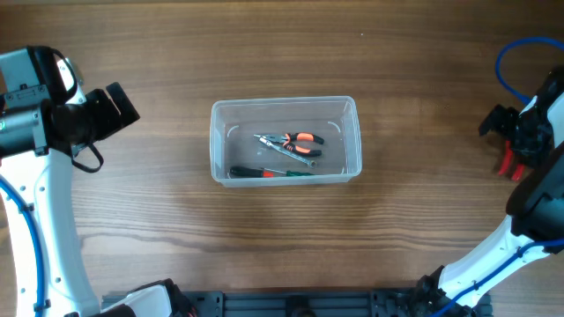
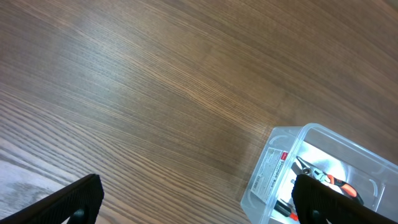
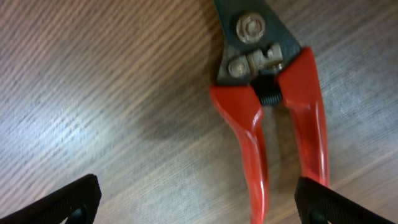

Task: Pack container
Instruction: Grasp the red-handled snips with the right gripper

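As it lies, container (image 1: 284, 100) long axis left-right

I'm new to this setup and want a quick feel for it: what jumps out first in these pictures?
The clear container in the middle of the table stands out, already holding orange-handled pliers and a screwdriver beside them. At the table's right edge, red-handled cutters lie between the open fingers of the right gripper, not yet gripped.
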You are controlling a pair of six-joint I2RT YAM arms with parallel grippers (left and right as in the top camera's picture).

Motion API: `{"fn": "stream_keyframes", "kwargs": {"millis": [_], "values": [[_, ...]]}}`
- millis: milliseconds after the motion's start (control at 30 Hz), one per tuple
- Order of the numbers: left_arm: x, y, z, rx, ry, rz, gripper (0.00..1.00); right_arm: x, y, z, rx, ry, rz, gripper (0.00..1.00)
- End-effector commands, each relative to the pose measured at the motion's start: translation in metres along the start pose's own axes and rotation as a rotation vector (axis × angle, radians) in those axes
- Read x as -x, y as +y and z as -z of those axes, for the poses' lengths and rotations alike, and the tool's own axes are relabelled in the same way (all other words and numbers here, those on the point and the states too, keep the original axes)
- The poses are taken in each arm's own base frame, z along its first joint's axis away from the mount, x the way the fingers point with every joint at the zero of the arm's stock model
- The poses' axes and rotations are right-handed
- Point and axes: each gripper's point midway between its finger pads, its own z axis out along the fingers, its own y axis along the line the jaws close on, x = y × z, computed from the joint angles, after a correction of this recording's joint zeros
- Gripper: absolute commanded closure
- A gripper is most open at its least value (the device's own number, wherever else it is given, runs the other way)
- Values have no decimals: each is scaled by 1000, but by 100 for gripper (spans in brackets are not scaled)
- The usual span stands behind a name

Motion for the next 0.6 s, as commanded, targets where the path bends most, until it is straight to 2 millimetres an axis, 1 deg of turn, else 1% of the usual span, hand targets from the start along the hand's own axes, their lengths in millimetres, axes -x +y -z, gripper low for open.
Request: {"fn": "stream_keyframes", "kwargs": {"millis": [0,100,167,367,467,567], "values": [[2,2,0,7,-3,-9,0,-11,2,-18,8,26,23,1],[2,2,0,7,-3,-9,0,-19,1,-31,8,28,22,1],[2,2,0,7,-3,-9,0,-21,1,-36,9,28,24,0],[1,2,0,8,0,-9,0,-26,8,-41,54,34,63,1],[-2,3,0,11,11,-8,0,-29,7,-47,54,31,40,1],[-5,4,0,14,22,-7,0,-25,6,-50,56,13,31,0]]}}
